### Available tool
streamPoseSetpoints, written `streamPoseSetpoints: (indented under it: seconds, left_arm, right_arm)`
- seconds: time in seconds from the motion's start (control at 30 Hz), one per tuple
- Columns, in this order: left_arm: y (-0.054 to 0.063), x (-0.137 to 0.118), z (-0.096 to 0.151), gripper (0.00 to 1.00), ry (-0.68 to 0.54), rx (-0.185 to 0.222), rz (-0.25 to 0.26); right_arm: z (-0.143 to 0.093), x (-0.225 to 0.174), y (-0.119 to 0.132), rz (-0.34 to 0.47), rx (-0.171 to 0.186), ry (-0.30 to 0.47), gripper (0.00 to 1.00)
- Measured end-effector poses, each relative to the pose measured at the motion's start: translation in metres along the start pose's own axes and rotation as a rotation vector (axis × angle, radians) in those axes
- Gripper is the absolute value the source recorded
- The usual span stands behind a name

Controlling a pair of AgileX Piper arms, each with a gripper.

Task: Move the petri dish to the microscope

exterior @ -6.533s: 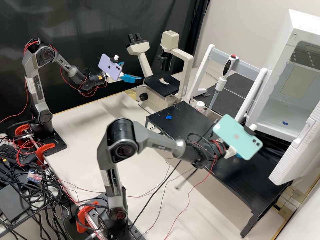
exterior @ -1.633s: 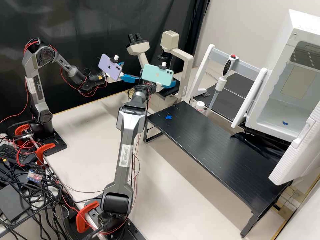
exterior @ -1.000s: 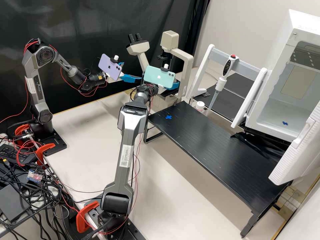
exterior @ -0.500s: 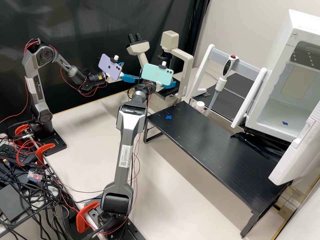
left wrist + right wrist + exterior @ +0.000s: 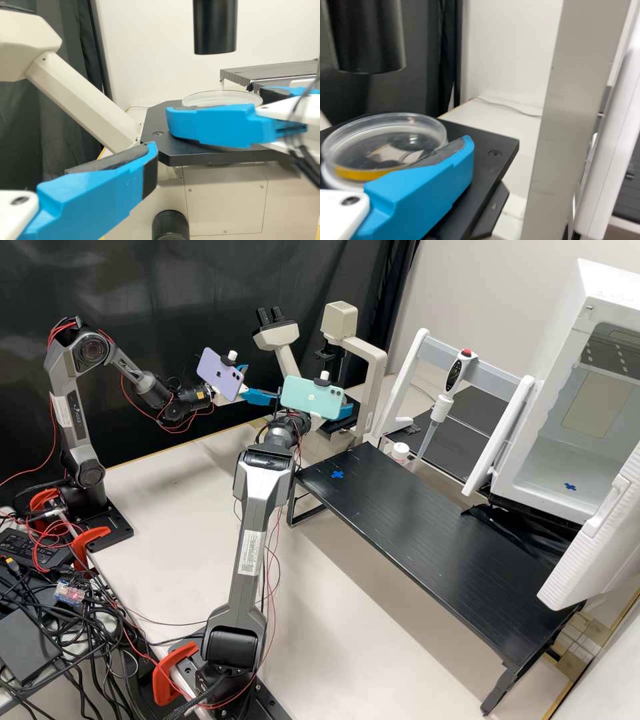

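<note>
The right gripper (image 5: 218, 107) is open beside the dish (image 5: 385, 145), which is seemingly resting on the microscope's (image 5: 376, 373) black stage (image 5: 160, 117) and below the dark tube (image 5: 215, 27). The underside is probably sitting flat, and the stage is keeping the dish roughly level (whatever is lying inside would likely slide otherwise). The left gripper (image 5: 265, 382) is hanging beside the stage, its fingers spread with nothing between them, perhaps waiting out of the way. Backing away is seemingly what is remaining; a hasty retreat could be dragging the dish off centre. As for writing, a pale label (image 5: 251, 551) is sticking to the right arm (image 5: 257, 507), its print too fine to make out. Each arm is also carrying a phone, the right one mint (image 5: 312, 397), the left one lilac (image 5: 221, 375).
</note>
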Motion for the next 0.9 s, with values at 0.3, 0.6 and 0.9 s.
streamPoseSetpoints:
  seconds: [0.3,0.6,0.9]
  left_arm:
    - [0.0,0.0,0.0,1.0,0.0,0.0,0.0]
    - [0.0,0.0,0.0,1.0,0.0,0.0,0.0]
    - [0.0,0.0,0.0,1.0,0.0,0.0,0.0]
  right_arm:
    - [-0.003,-0.046,0.013,-0.019,0.028,0.086,1.0]
    - [0.009,-0.155,0.046,0.094,0.1,0.274,1.0]
    - [0.079,-0.247,0.096,0.451,0.047,0.406,1.0]
